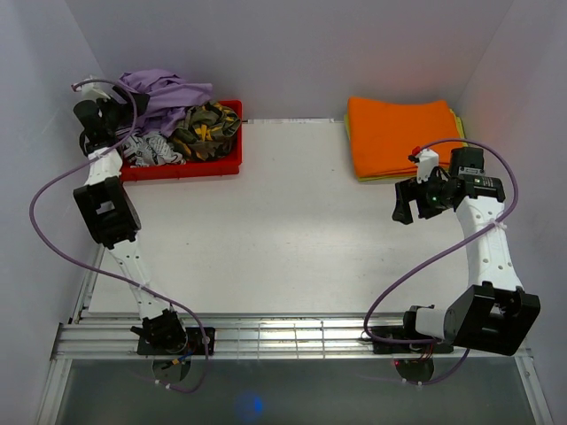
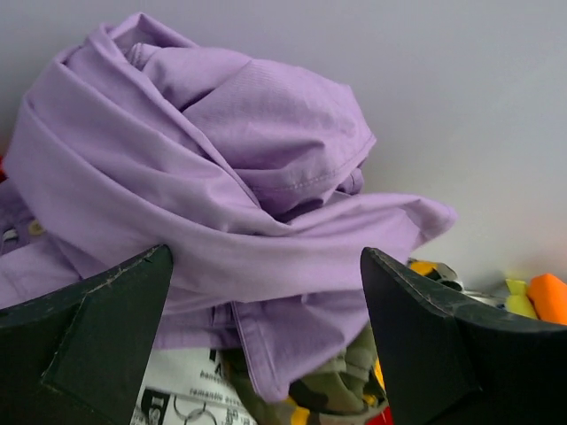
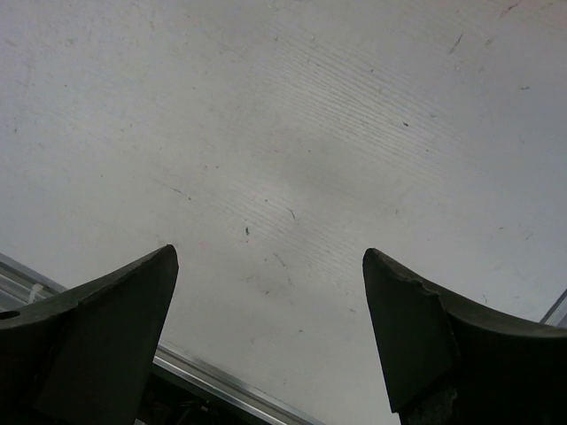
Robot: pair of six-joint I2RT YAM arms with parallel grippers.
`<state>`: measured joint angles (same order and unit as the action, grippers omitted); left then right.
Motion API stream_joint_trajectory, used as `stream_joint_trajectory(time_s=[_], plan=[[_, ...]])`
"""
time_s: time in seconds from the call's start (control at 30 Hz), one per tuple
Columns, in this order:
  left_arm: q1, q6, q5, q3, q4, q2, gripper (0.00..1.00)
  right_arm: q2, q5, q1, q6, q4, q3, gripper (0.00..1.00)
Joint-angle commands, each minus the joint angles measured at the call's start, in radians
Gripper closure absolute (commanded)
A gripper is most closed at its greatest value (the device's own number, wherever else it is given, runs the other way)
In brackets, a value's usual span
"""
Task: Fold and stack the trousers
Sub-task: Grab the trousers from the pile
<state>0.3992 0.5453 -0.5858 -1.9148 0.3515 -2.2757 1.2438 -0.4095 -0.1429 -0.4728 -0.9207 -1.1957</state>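
The lilac-purple trousers (image 1: 164,91) lie bunched on top of the pile in the red bin (image 1: 217,166) at the back left. In the left wrist view the trousers (image 2: 221,168) fill the frame just ahead of my open left gripper (image 2: 266,274). My left gripper (image 1: 111,113) hovers at the bin's left end, beside the trousers, holding nothing. My right gripper (image 1: 405,202) is open and empty above the bare table at the right, in front of the orange cloth. In the right wrist view the right gripper (image 3: 270,274) spans bare table.
The bin also holds a camouflage garment (image 1: 208,124) and a black-and-white patterned one (image 1: 151,149). A folded orange cloth (image 1: 403,135) lies on a yellow-green one (image 1: 458,119) at the back right. White walls stand close on both sides.
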Motion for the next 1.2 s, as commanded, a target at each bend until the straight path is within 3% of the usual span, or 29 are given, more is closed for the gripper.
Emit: stream_joint_trajectory(time_s=[0.0,0.07,0.2,0.27,0.33,0.37,0.43,0.47,0.6,0.77,0.9,1.17], plan=[[-0.045,-0.028,0.062,-0.117,0.035,-0.037,0.02,0.025,0.023,0.0,-0.015,-0.014,-0.01,0.1],[-0.063,-0.089,0.087,-0.167,0.032,-0.088,0.02,0.032,0.029,0.0,-0.015,-0.015,-0.018,0.1],[-0.105,-0.162,0.272,-0.315,0.001,-0.177,0.02,0.036,0.049,0.0,-0.02,-0.017,-0.016,0.1],[-0.114,-0.212,0.34,-0.368,-0.009,-0.215,0.1,0.037,0.054,0.0,-0.02,-0.015,-0.015,0.1],[-0.122,-0.226,0.363,-0.412,-0.013,-0.251,0.24,0.036,0.058,0.0,-0.018,-0.014,-0.013,0.1],[-0.125,-0.229,0.366,-0.421,-0.013,-0.258,0.36,0.033,0.06,0.0,-0.018,-0.014,-0.013,0.1],[-0.131,-0.255,0.38,-0.45,-0.009,-0.274,0.48,0.029,0.064,0.0,-0.013,-0.01,-0.016,0.1],[-0.135,-0.265,0.397,-0.455,-0.005,-0.277,0.64,0.026,0.064,0.0,-0.012,-0.012,-0.019,0.1],[-0.14,-0.274,0.393,-0.469,0.001,-0.248,1.0,0.017,0.061,0.0,-0.012,-0.021,-0.028,0.1],[-0.131,-0.193,0.256,-0.339,0.03,-0.075,1.0,-0.001,0.04,0.0,-0.009,-0.027,-0.05,0.1],[-0.129,-0.093,0.011,-0.233,0.056,0.122,1.0,-0.014,-0.008,0.0,-0.001,-0.027,-0.071,0.1],[-0.14,0.102,-0.299,-0.055,0.061,0.484,1.0,-0.047,-0.08,0.002,-0.003,-0.024,-0.127,0.1]])
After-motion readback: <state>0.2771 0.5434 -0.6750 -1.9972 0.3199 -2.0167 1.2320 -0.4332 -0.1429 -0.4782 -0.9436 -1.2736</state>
